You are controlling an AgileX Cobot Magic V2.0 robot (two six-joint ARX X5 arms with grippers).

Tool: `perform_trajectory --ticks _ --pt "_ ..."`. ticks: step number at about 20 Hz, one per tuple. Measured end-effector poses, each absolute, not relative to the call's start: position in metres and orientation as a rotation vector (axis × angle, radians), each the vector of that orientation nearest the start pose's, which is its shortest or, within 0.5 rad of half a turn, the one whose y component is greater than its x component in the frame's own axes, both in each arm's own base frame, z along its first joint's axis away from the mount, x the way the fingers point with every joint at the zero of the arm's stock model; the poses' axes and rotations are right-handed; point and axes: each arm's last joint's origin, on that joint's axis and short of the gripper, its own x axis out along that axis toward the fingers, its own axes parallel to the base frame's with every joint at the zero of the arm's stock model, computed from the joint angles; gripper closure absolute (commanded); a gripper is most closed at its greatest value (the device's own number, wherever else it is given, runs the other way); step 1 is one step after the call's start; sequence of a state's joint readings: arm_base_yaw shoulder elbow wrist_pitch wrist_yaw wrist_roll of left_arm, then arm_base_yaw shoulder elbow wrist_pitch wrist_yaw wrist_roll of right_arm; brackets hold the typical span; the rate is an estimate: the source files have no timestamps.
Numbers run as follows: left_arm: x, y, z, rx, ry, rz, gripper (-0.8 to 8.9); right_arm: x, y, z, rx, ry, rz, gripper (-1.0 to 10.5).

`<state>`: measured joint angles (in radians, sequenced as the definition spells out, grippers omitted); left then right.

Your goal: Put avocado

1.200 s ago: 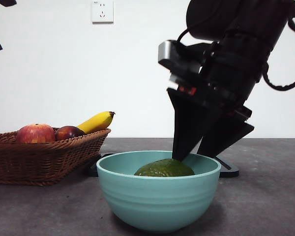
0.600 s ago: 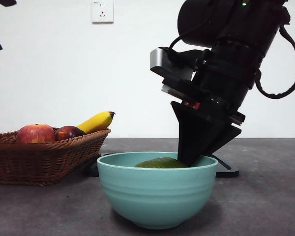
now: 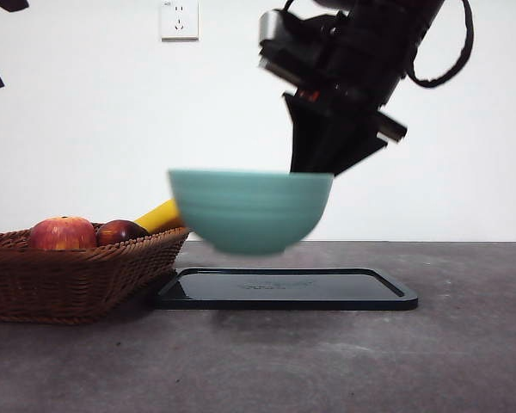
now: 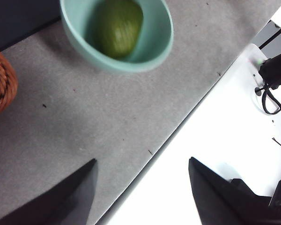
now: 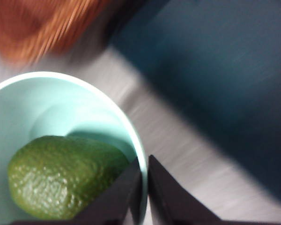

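1. My right gripper, frame centre, is pinching the teal bowl rim, holding it above the table in front of the black tray.
2. The avocado is lying inside the bowl.
3. My left gripper is hanging spread wide, empty.

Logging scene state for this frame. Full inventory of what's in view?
bowl: 1, teal, lifted off the table, in front of the tray
avocado: 1, dark green, inside the bowl
tray: 1, black, flat on the table
basket: 1, brown wicker, left of the tray
apple: 1, red, in the basket
plum: 1, dark red, in the basket
banana: 1, yellow, in the basket, partly behind the bowl
wall socket: 1, white, on the wall
right gripper: shut on the bowl's rim
left gripper: open, waiting off to the side
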<state>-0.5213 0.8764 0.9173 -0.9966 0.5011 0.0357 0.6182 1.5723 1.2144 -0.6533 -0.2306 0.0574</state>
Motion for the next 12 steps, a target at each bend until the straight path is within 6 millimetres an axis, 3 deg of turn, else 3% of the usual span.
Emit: perform_trajectory --ticks 3,8,12 --pt "0.121 -0.085 0.300 0.040 0.979 -0.958 5.02 0.294 0.184 0.269 -0.108 1.028 0.674 9.3" --pt "0.121 -0.085 0.300 0.040 0.979 -0.958 5.02 0.360 0.182 0.252 -0.078 1.066 0.592 9.3" --pt "0.121 -0.085 0.300 0.040 0.979 -0.958 5.02 0.390 0.180 0.220 -0.064 1.121 0.553 9.3"
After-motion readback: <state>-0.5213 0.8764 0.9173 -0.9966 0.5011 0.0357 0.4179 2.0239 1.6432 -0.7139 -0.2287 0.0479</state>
